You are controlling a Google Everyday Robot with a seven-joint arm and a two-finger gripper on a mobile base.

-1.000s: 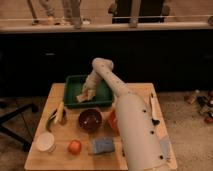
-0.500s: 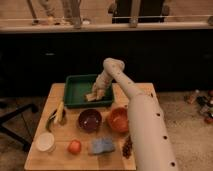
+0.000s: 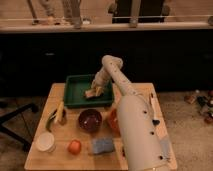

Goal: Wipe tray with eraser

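Note:
The dark green tray [image 3: 75, 90] sits at the back of the wooden table. My arm reaches over from the right front, and my gripper [image 3: 96, 89] is down inside the tray, toward its right side. A small tan-brown eraser [image 3: 91, 93] lies under the gripper on the tray floor, and the gripper appears to be on it.
In front of the tray stand a dark red bowl [image 3: 90, 120] and an orange bowl [image 3: 112, 119], partly hidden by my arm. A blue-grey pad [image 3: 102, 146], an orange fruit [image 3: 75, 146], a white cup [image 3: 45, 142] and a banana [image 3: 58, 114] lie toward the front and left.
My gripper with the eraser has moved rightward across the tray floor, and the arm again partly covers the orange bowl.

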